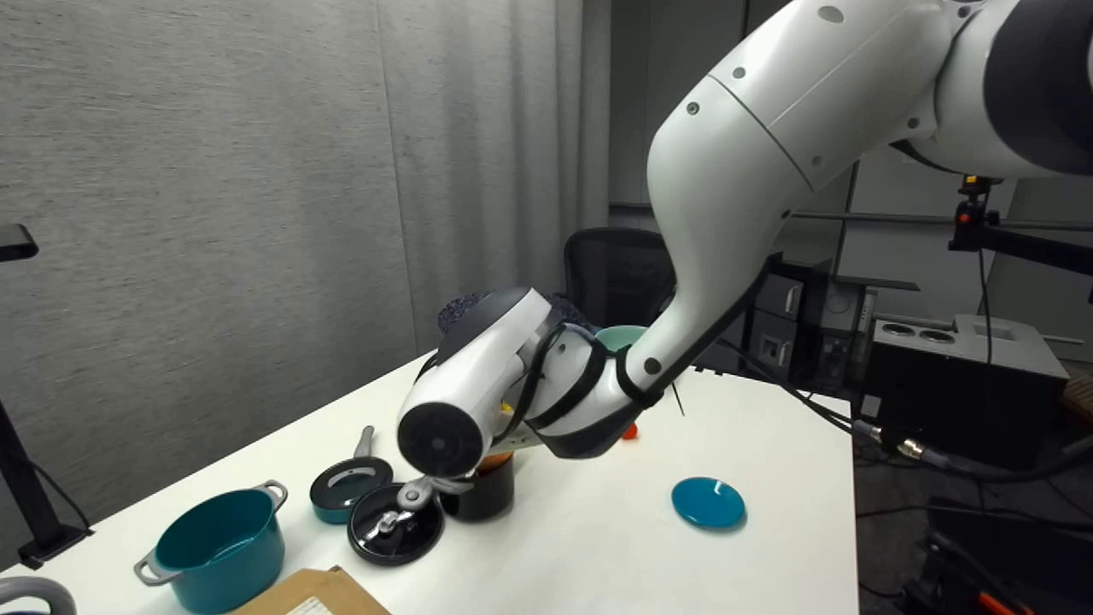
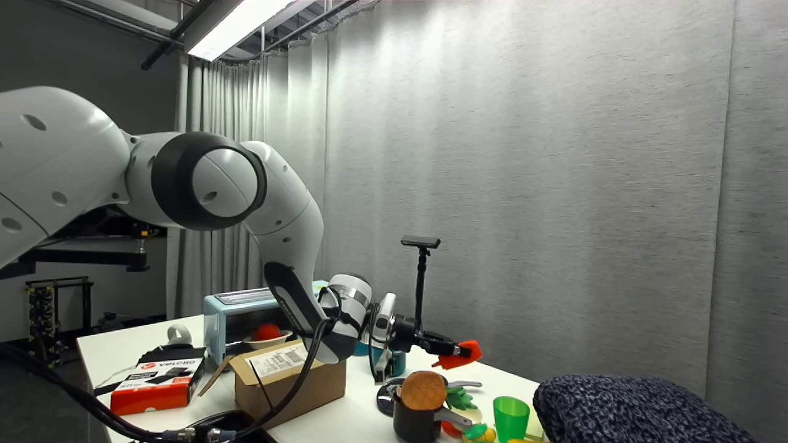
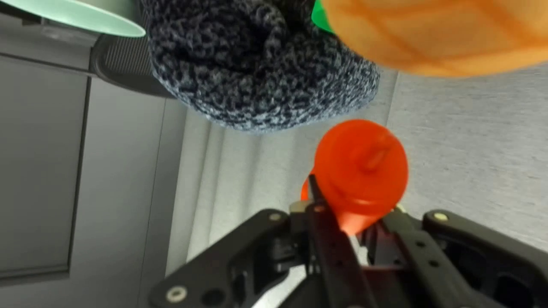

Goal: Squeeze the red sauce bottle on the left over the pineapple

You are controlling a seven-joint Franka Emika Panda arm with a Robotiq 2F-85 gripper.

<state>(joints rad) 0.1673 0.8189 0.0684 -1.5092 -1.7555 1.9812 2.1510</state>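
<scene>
In the gripper [image 3: 357,201], clamped: the red bottle [image 3: 359,164]

Pinched between dark, flat-sided fingers [image 3: 327,239], set narrow against both flanks; how hard squeezed, cannot tell. Smooth plastic, round-faced in the wrist view; angular and tilted in an exterior view, raised above the white table [image 2: 354,421]. Below the gripper, a dark, straight-sided pot [image 2: 414,426] with a grey handle [image 2: 454,418]; inside, an orange dome [image 2: 423,391] crossed by a grid of darker lines. Also below, beside that pot, rounded and yellow-orange under a leafy green top: by its look, the pineapple [image 2: 488,436]; whether directly beneath the bottle, cannot tell. Near it, a translucent green cup [image 2: 511,419], tapering toward the base. Ahead of the fingers in the wrist view, coarse speckled fabric [image 3: 265,77], bulging and soft-edged, with a thin-rimmed mint bowl [image 3: 85,17] to one side. Well apart from the gripper, a glossy teal disc [image 1: 709,502], flat on the table.
</scene>
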